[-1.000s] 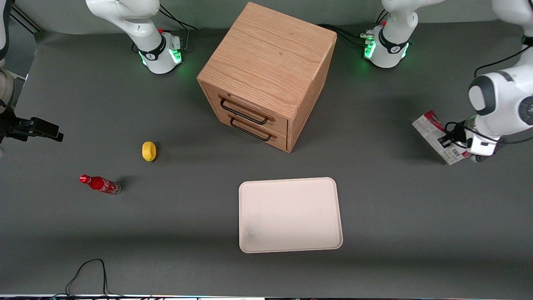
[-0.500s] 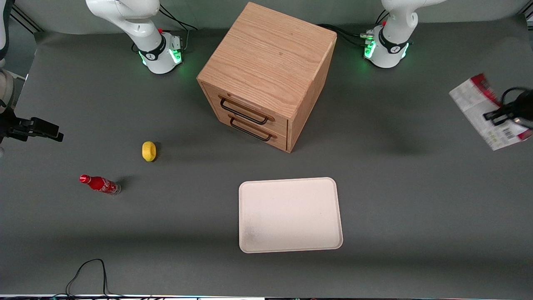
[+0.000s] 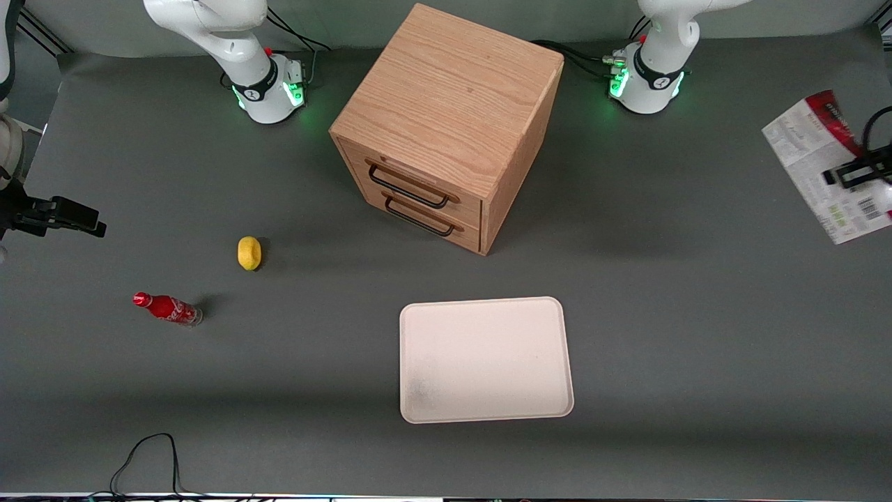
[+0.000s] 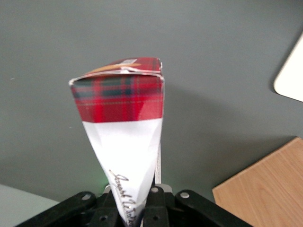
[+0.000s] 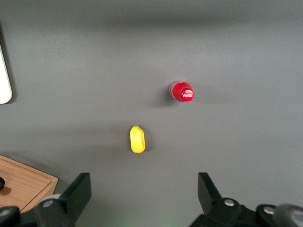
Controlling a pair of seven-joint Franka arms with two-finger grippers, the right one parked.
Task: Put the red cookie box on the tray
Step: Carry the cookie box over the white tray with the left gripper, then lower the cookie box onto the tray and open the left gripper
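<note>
The red cookie box [image 3: 822, 164], a slim carton with a grey-white printed face and a red tartan end, hangs in the air at the working arm's end of the table. My gripper [image 3: 851, 174] is shut on it across its flat faces. In the left wrist view the red cookie box [image 4: 124, 137] sticks out from between the fingers, tartan end nearest the camera. The tray [image 3: 488, 408], cream-white with a low rim, lies flat nearer the front camera than the wooden cabinet, well away from the box. A corner of the tray [image 4: 292, 78] shows in the left wrist view.
A wooden two-drawer cabinet [image 3: 449, 118] stands mid-table, its handles facing the tray's side. A yellow lemon [image 3: 249, 252] and a small red soda bottle [image 3: 167, 308] sit toward the parked arm's end. A black cable [image 3: 146, 453] loops at the table's front edge.
The gripper has lifted the cookie box off the table and carried it upward and outward toward the working arm's end. The box's printed face now shows larger in the front view.
</note>
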